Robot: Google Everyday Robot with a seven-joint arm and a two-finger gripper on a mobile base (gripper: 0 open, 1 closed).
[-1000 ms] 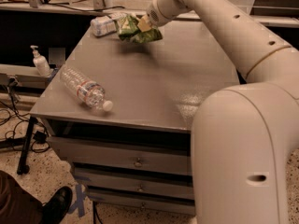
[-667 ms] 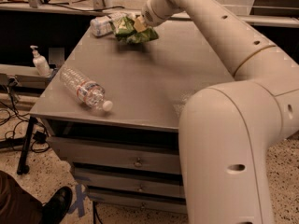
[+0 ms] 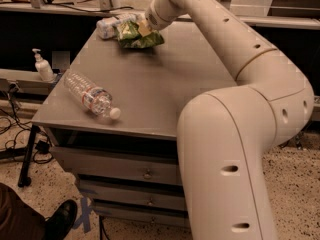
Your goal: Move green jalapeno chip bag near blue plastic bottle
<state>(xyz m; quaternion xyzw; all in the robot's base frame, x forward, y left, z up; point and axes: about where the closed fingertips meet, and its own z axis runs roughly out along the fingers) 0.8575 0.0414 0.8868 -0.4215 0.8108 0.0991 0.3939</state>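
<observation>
The green jalapeno chip bag (image 3: 136, 36) lies crumpled at the far edge of the grey table (image 3: 165, 84). Its left end touches or overlaps the blue plastic bottle (image 3: 111, 27), which lies on its side with a pale label, at the far left. My gripper (image 3: 143, 28) reaches in from the right at the end of the long white arm (image 3: 235, 39). It sits on the top of the bag and is opening to let go of it. The bag's underside rests on or just above the tabletop.
A clear ribbed bottle (image 3: 91, 95) with a red-and-blue label lies near the table's front left edge. A soap dispenser (image 3: 42, 66) stands on a low shelf to the left. Drawers (image 3: 145, 171) sit under the table. A person's shoe (image 3: 60, 219) is at the bottom left.
The gripper has carried the bag a little to the left and down, so it now lies against the blue plastic bottle. The clear bottle has not moved.
</observation>
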